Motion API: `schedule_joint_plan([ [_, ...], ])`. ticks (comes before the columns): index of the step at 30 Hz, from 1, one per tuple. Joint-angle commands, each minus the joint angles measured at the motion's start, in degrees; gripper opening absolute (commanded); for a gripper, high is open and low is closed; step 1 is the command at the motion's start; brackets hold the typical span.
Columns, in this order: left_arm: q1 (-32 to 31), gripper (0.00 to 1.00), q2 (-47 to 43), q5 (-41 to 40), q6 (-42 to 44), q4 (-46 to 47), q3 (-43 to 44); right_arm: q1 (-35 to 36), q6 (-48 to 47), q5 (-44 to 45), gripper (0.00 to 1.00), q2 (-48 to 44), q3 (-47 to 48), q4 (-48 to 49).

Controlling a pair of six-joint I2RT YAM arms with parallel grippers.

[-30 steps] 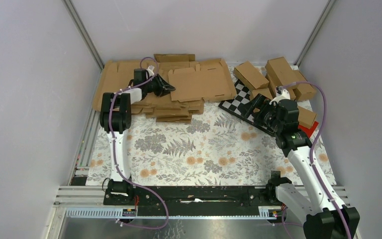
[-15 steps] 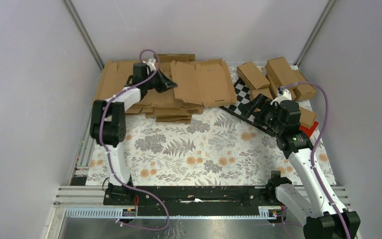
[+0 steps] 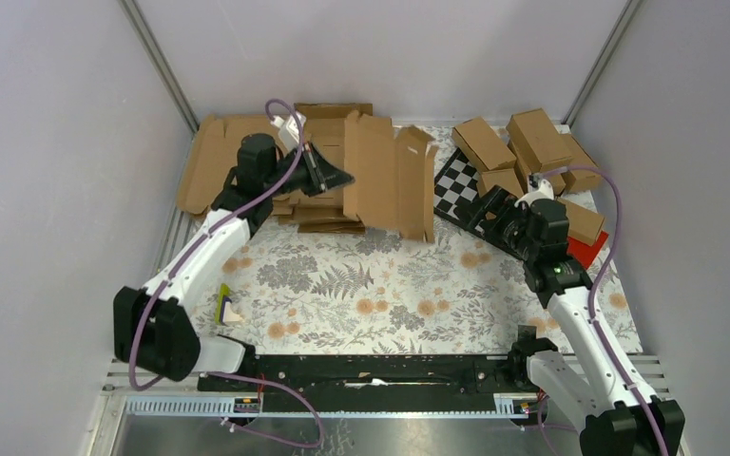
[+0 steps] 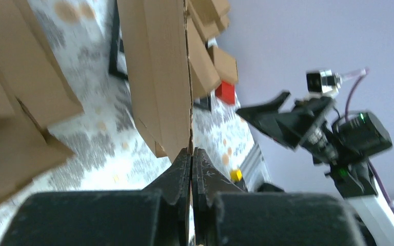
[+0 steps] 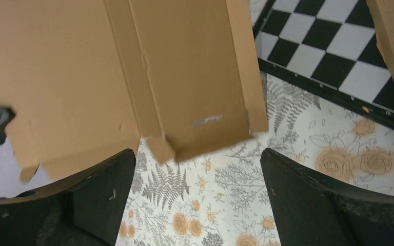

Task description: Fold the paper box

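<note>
A: Grey walls, floral tablecloth (image 3: 390,285) over the table. Paper box (image 3: 385,176)?
B: Back centre, held up on edge as a flat creased sheet, flaps hanging. Just right of the pile of flat blanks (image 3: 223,157).
A: Left gripper (image 3: 339,177)?
B: Clenched on the sheet's left edge. Wrist view: fingers (image 4: 177,174) pinched tight on the cardboard, no gap.
A: Right gripper (image 3: 496,213)?
B: Spread wide, grasping nothing. By the near edge of the checkerboard (image 3: 456,180), near the sheet but apart from it.
A: Anything else close?
B: Small folded cartons (image 3: 532,138) at back right, red block (image 3: 591,249) beside the right wrist.
</note>
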Motion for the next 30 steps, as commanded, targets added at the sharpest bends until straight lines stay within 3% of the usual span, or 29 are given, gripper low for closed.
schedule_joint_plan([
  [1,-1.43,0.00,-9.17,3.12,1.70,-6.05,-4.63,0.06,1.52,-1.03,1.00,-0.37,-2.74,3.37],
  [6,-1.24,0.00,-18.27,1.37,4.21,-13.90,-11.12,-0.01,-1.85,0.48,1.00,-2.22,-4.12,-2.73],
  [12,-1.23,0.00,-21.86,0.38,8.57,-20.80,-17.82,0.03,-4.48,1.19,0.99,-0.60,-5.10,-10.34],
  [17,-1.28,0.00,-25.33,-4.01,13.10,-26.75,-18.77,-0.01,-2.37,3.10,1.00,-1.95,-10.70,-8.65],
  [23,-1.32,0.00,-26.06,-2.79,14.27,-25.18,-22.02,-0.01,2.35,-1.76,1.00,-1.58,-18.36,-0.91],
  [30,-1.33,0.00,-24.97,-8.36,15.91,-27.69,-22.86,-0.01,3.78,3.46,1.00,2.92,-21.07,0.77],
])
